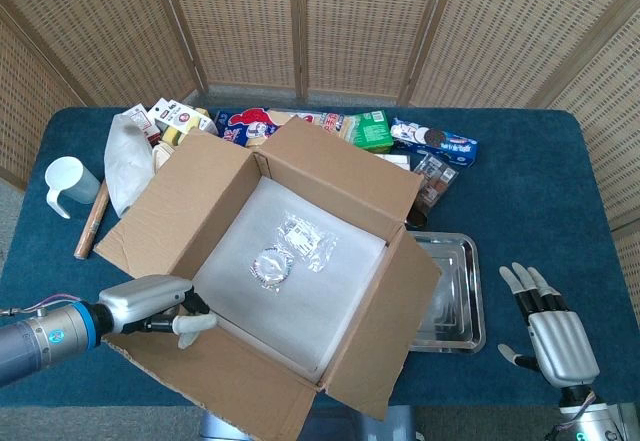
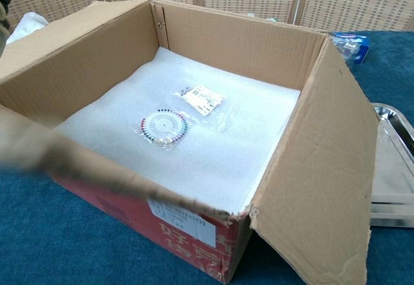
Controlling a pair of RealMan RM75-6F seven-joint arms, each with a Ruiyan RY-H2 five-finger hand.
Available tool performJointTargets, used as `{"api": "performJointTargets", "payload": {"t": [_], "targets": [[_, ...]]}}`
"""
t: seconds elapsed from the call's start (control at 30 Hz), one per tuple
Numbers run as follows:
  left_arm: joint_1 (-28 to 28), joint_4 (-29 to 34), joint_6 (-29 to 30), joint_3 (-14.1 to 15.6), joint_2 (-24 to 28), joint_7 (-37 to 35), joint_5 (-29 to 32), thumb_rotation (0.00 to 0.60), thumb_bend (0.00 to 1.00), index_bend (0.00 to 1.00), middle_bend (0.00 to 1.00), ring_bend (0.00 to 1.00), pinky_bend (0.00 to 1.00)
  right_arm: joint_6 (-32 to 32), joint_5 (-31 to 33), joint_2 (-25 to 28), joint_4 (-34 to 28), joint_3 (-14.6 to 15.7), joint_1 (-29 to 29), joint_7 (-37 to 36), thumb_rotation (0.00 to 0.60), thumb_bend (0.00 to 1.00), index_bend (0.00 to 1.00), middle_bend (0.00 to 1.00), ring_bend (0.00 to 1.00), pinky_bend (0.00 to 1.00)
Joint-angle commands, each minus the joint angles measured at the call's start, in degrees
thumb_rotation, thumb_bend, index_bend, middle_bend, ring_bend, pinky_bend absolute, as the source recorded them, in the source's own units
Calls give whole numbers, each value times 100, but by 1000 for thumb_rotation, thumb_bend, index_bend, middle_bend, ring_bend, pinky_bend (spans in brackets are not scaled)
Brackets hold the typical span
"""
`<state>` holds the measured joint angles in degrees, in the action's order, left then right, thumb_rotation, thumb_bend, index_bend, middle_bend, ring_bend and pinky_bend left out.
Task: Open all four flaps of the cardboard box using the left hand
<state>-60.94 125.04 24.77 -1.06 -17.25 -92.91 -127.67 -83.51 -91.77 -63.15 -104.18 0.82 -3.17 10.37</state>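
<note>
Box (image 1: 300,251) sits mid-table; left hand (image 1: 150,301), at its 7 o'clock, is pinching the near flap (image 1: 215,376). Let go early and it could spring back. Right hand (image 1: 555,336) idle, fingers spread.

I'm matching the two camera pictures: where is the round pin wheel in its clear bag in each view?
Head view: pin wheel at picture centre, on the white foam.
Chest view: left of centre, same foam.
Shared landmark: the small label packet lying just beyond it.

The near flap (image 2: 97,168) is blurred in the chest view; the tray (image 2: 394,168) is cut off at the right edge.
</note>
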Motion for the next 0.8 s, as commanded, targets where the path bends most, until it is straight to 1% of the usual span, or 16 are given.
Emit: {"api": "performJointTargets", "payload": {"t": [0.03, 0.1, 0.2, 0.3, 0.4, 0.53, 0.6, 0.63, 0.73, 0.8], "targets": [[-177, 3, -176, 153, -90, 103, -14, 0, 0, 651, 660, 484, 562, 4, 3, 1, 2, -1, -2, -6, 600, 0, 0, 0, 0, 218], [-243, 10, -281, 184, -129, 274, 78, 0, 0, 650, 651, 484, 562, 7, 2, 1, 1, -1, -5, -4, 600, 0, 0, 0, 0, 218], [-256, 33, -466, 138, -174, 747, 334, 0, 0, 645, 633, 480, 553, 6, -1, 2, -1, 3, -3, -5, 600, 0, 0, 0, 0, 218], [-173, 87, -596, 15, -256, 1357, 760, 0, 0, 636, 622, 472, 538, -2, 1, 5, -4, -1, -1, -7, 600, 0, 0, 0, 0, 218], [47, 76, -517, -168, -332, 2103, 1268, 0, 0, 630, 605, 449, 519, -4, -3, 9, -5, 1, 0, -15, 600, 0, 0, 0, 0, 218], [439, 82, -395, -426, -409, 3340, 1990, 0, 0, 616, 562, 402, 476, -14, -13, 18, -10, 2, 1, -29, 600, 0, 0, 0, 0, 218], [641, 85, -292, -527, -476, 3964, 2347, 0, 0, 601, 533, 372, 440, -18, -16, 22, -11, 1, 2, -35, 600, 0, 0, 0, 0, 218], [793, 77, -203, -576, -549, 4447, 2576, 0, 0, 591, 522, 360, 423, -24, -21, 26, -15, 2, 4, -39, 600, 0, 0, 0, 0, 218], [1076, 128, -67, -638, -735, 5440, 3136, 0, 0, 542, 464, 301, 347, -39, -34, 32, -19, 2, 8, -46, 600, 0, 0, 0, 0, 218], [1243, 155, 57, -662, -878, 6215, 3544, 0, 0, 496, 391, 239, 288, -47, -40, 34, -22, 2, 11, -47, 600, 0, 0, 0, 0, 218]]}}
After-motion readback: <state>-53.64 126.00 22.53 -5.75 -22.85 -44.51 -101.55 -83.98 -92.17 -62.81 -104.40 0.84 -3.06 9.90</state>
